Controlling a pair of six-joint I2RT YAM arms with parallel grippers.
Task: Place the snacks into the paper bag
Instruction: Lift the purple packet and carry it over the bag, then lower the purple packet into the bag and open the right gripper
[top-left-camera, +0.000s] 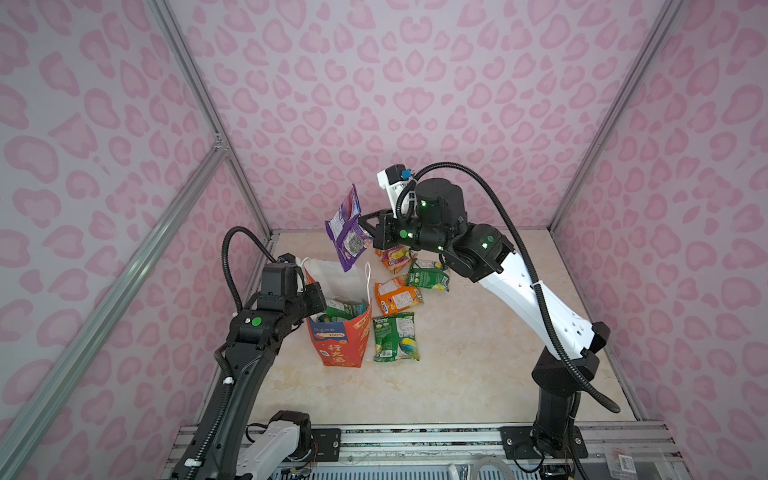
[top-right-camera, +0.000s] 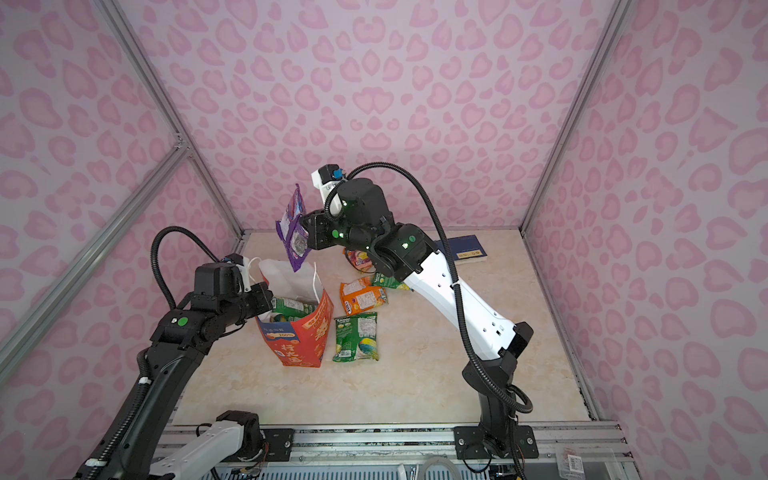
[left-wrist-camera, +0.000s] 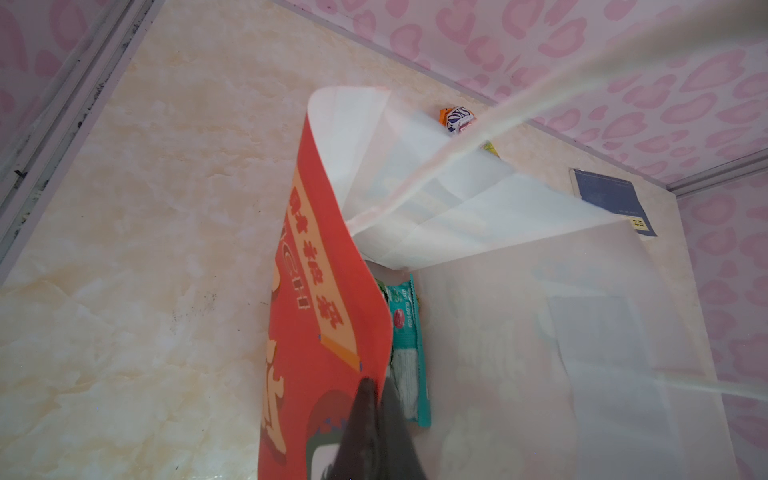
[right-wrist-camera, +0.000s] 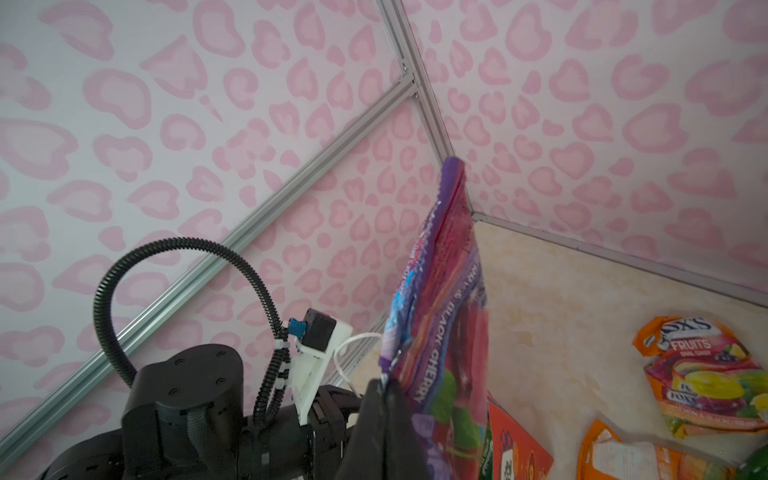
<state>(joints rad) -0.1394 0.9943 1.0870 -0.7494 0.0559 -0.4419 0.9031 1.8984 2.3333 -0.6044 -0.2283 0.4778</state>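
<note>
Holding the purple packet (top-left-camera: 348, 232) clamped in my right end effector (top-left-camera: 365, 227), just above the paper bag (top-left-camera: 341, 347). Left end effector (left-wrist-camera: 371, 409) is pinched shut on the bag's rim, which holds the mouth open.

Risk: the packet hangs broad and slanted. A corner may snag the rim or a cord handle (top-left-camera: 368, 276) and tip the bag.

Film glossy and creased, so it could slip.

Several snacks (top-left-camera: 394, 336) lie on the worktop (top-left-camera: 457, 374) beside the bag; some are inside.

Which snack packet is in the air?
The purple packet, gripped by the right gripper over the paper bag; others lie on the table or inside it.
</note>
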